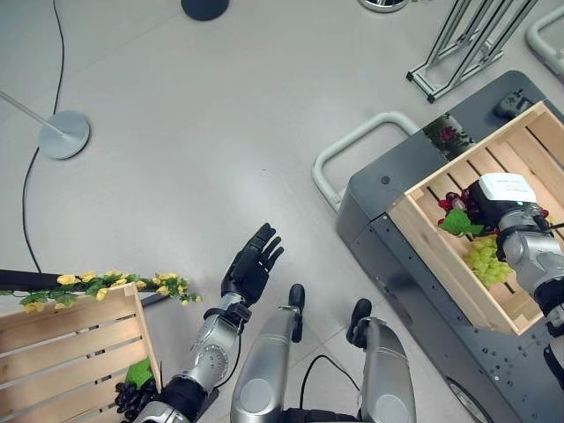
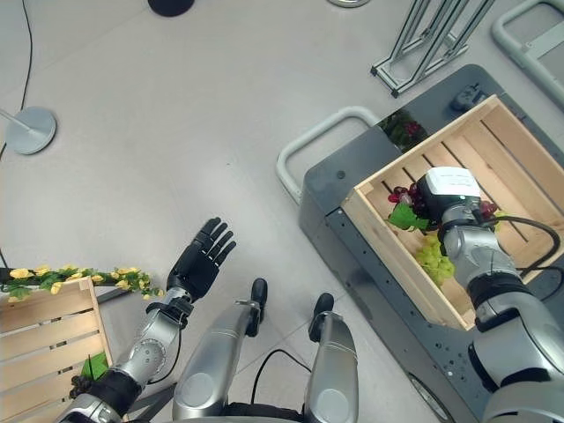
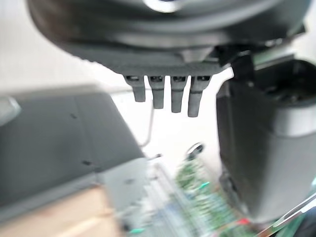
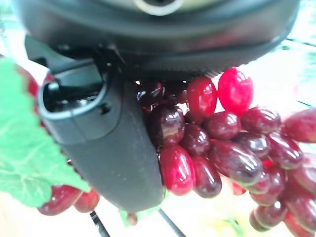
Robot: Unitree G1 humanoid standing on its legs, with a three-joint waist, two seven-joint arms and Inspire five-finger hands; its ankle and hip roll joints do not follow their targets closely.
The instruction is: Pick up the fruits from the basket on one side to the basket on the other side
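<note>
On the right, a wooden crate (image 1: pixel 423 231) rests on a dark grey cart (image 1: pixel 388 189). Inside it lie a bunch of red grapes (image 1: pixel 458 204) with a green leaf (image 1: pixel 456 223) and a bunch of green grapes (image 1: pixel 487 260). My right hand (image 1: pixel 508 201) reaches down into this crate onto the red grapes (image 4: pixel 222 143); in the right wrist view its thumb (image 4: pixel 108 148) presses against the bunch. A second wooden crate (image 1: pixel 70 352) at the lower left holds dark grapes (image 1: pixel 132 398). My left hand (image 1: pixel 251 269) hangs open above the floor between the crates, fingers (image 3: pixel 168 96) straight.
A garland of yellow flowers (image 1: pixel 106 284) runs along the left crate's far edge. The cart's white loop handle (image 1: pixel 352 145) sticks out toward the middle. A round stand base (image 1: pixel 63 134) sits at the far left and a metal rack (image 1: pixel 467 44) at the back right.
</note>
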